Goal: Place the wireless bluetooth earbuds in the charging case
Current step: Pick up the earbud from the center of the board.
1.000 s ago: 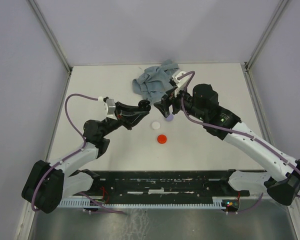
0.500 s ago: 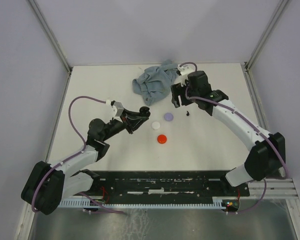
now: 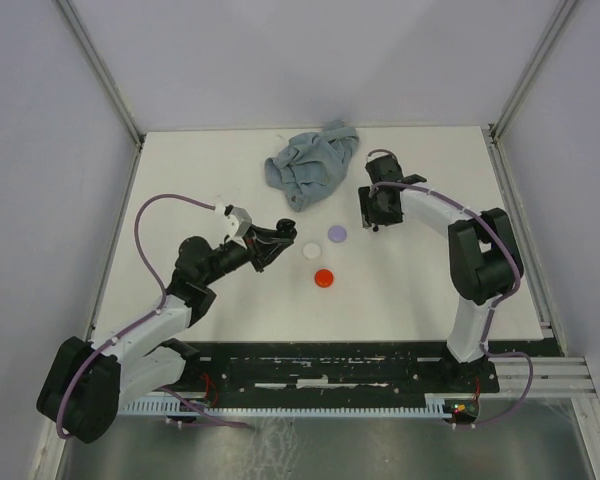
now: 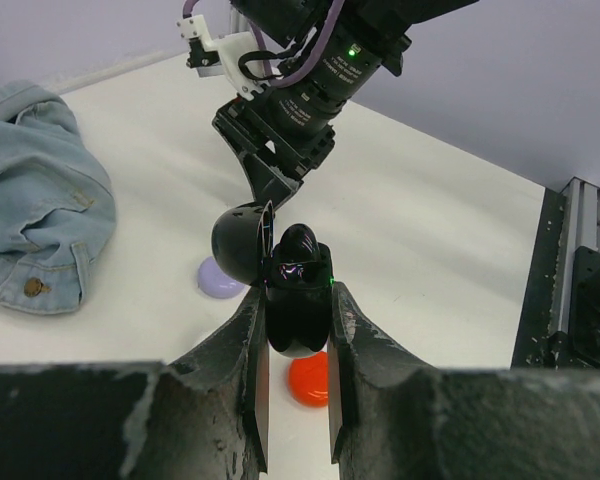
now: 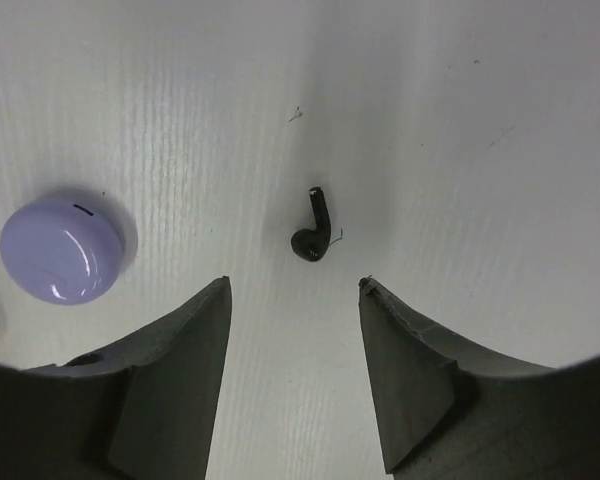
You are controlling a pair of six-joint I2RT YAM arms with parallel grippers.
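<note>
Two arms shared a white surface [image 3: 230, 170] in the top view. The left arm [image 3: 195, 265] reached toward the middle, and the left jaws were clenched on the black charging case [image 3: 283, 232]. Just right of the case lay three round discs: a white disc [image 3: 310, 250], a lilac disc [image 3: 337, 233] and a red disc [image 3: 324, 278] nearest the arm bases. A crumpled blue denim cloth [image 3: 310, 165] sat at the far side. The right arm [image 3: 450, 220] bent back over the surface, with the right jaws pointing down beside the lilac disc. I could not make out an earbud from up there.

In the left wrist view, the two fingers [image 4: 355, 350] pressed the charging case [image 4: 298, 300] from both sides. Its lid [image 4: 242, 243] was swung open to the left. Beyond it I saw the lilac disc [image 4: 217, 280], the red disc [image 4: 308, 380] below the case, the cloth [image 4: 30, 210] at left, and the right arm [image 4: 300, 100] hanging over the surface.

In the right wrist view, the right jaws were released. Their fingers [image 5: 170, 380] stood wide apart, with one black earbud [image 5: 313, 235] lying on the surface just beyond the gap between them, touching neither. The lilac disc [image 5: 62, 248] lay off to the left, well apart from the earbud.
</note>
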